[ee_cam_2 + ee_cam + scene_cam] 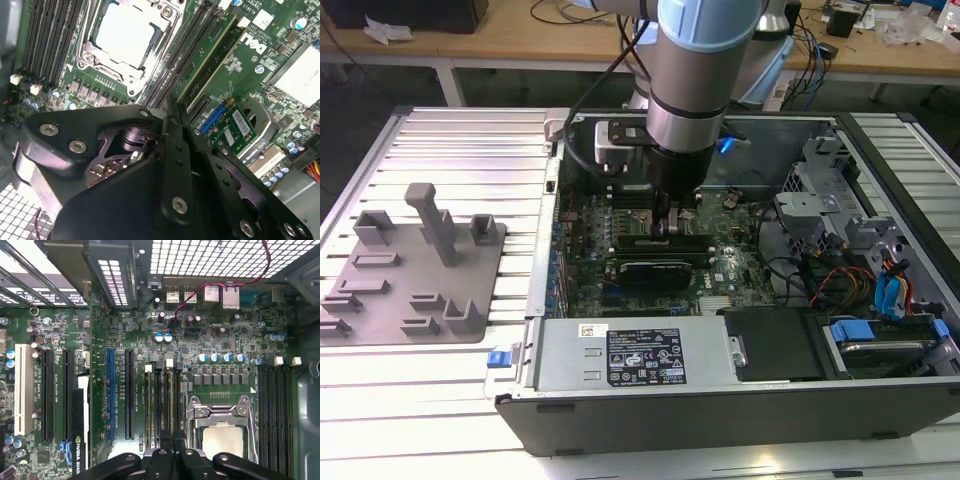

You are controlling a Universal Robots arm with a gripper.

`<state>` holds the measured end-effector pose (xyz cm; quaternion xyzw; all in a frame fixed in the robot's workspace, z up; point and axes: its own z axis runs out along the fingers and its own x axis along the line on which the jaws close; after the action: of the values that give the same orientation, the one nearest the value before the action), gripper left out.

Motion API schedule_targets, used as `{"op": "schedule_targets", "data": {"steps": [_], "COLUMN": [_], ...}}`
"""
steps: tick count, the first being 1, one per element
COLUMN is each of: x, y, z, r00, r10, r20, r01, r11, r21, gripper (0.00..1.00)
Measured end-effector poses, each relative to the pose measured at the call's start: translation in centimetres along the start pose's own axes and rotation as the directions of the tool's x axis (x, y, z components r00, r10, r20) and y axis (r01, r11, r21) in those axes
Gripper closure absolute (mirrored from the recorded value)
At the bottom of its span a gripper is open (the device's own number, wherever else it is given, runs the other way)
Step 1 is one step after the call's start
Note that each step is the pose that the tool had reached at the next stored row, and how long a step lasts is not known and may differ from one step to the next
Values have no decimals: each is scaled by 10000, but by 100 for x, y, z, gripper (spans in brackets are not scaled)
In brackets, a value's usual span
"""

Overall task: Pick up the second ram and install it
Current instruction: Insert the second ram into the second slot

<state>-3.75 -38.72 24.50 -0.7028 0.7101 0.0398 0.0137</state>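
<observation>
Beside the processor socket (127,37), the gripper (169,116), drawn closed with no confirmed hold, sits at the middle of the upright second ram (212,50); seating appears in hand, needing straight downward pressure.

Arm (705,70) inside open computer case (720,405), tool (672,224) low over motherboard (588,228), perhaps touching

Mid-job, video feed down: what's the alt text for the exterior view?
The robot arm reaches down into an open computer case, its gripper low over the motherboard. On the exterior view's left, a grey fixture plate lies on the ribbed metal table.
</observation>
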Motion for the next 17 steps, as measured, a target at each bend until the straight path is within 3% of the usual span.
{"op": "schedule_targets", "data": {"steps": [17], "x": [-16], "y": [13], "z": [79], "r00": [10000], "r10": [47], "r20": [-31], "r01": [-47], "r11": [10000], "r21": [34], "gripper": [91]}}
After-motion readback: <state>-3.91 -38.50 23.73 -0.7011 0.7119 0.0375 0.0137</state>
